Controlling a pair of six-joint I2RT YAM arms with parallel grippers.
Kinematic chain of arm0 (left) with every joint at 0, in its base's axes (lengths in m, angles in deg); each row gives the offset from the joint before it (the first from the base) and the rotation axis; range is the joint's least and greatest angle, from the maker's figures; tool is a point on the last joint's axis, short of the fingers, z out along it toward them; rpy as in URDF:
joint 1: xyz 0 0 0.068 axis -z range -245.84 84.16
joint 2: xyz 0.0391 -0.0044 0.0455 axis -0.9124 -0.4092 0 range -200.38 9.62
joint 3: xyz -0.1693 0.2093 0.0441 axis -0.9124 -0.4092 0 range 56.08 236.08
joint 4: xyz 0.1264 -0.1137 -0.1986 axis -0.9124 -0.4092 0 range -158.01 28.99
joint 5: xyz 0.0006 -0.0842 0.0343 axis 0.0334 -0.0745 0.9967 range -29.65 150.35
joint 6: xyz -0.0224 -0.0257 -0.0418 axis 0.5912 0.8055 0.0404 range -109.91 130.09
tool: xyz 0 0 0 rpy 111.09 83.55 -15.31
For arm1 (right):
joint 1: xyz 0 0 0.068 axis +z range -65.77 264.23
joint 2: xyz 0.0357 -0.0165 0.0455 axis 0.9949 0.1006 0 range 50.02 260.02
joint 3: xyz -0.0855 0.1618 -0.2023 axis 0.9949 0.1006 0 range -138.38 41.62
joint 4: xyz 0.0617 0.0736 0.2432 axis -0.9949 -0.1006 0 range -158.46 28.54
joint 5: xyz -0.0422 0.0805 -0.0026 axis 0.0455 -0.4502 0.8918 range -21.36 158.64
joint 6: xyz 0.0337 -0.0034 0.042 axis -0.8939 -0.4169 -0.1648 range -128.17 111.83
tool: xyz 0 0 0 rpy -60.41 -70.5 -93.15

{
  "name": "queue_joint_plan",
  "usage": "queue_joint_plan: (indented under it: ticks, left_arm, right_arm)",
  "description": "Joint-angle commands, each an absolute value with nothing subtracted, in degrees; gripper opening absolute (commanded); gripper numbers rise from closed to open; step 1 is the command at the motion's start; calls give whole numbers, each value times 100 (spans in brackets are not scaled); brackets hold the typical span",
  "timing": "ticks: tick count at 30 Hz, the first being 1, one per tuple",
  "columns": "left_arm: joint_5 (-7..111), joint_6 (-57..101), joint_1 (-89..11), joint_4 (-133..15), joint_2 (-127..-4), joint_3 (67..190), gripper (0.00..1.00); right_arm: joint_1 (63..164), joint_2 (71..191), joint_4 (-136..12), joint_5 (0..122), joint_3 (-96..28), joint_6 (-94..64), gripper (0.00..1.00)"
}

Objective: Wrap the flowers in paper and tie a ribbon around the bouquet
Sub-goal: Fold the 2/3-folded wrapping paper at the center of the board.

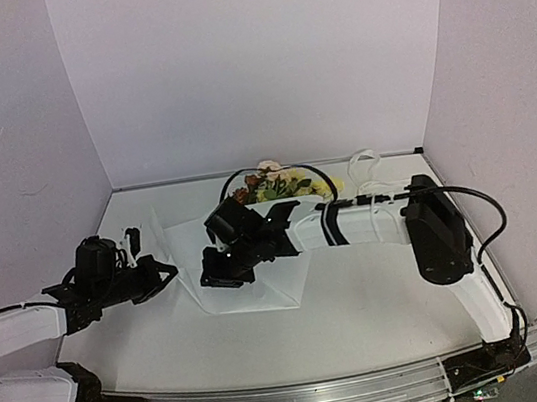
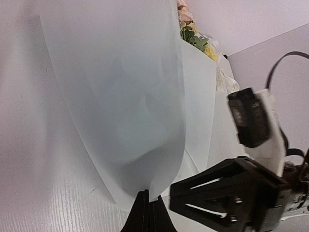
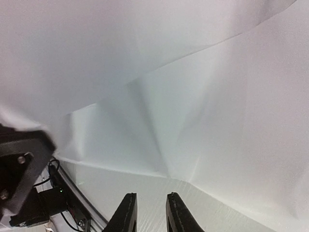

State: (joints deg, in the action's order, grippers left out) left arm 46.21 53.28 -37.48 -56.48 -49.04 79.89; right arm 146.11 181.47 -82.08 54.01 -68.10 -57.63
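The white paper (image 1: 261,285) lies on the table with its left edge lifted. My left gripper (image 2: 147,197) is shut on that edge, and the sheet curls upward from the jaws (image 1: 165,270). The flowers (image 1: 281,183), yellow, pink and cream with green leaves, lie at the far end of the sheet (image 2: 192,35). My right gripper (image 3: 150,205) reaches across over the paper (image 1: 221,272). It stands open by a narrow gap with nothing between its fingers, just above the bare table beside a fold of the paper (image 3: 193,121). A cream ribbon (image 1: 364,159) loops at the back right.
The right arm (image 1: 353,224) stretches across the middle of the table, its black cable arching over the flowers. White walls close in the back and both sides. The metal rail (image 1: 308,397) runs along the near edge.
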Motion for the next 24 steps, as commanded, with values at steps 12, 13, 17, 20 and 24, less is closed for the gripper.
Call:
queue_joint_plan:
  ticks: [12, 13, 17, 20, 24]
  left_arm:
    - [3963, 4837, -3444, -5093, -5548, 8678, 0]
    - [3943, 4819, -3418, -5072, -5592, 8712, 0]
    - [3850, 4749, -3231, -4934, -5848, 8882, 0]
    - [3850, 4718, -3034, -4829, -6087, 9040, 0]
    - [3853, 4664, -2735, -4706, -6538, 9337, 0]
  right_arm:
    - [13862, 15355, -8228, 7209, -2854, -5659, 26]
    - [13854, 15366, -8183, 7223, -2762, -5645, 26]
    - [13853, 15651, -8028, 7129, -2840, -5596, 25]
    - [13850, 15913, -7965, 7050, -2974, -5648, 23]
    - [13849, 16125, -7909, 6980, -3041, -5713, 21]
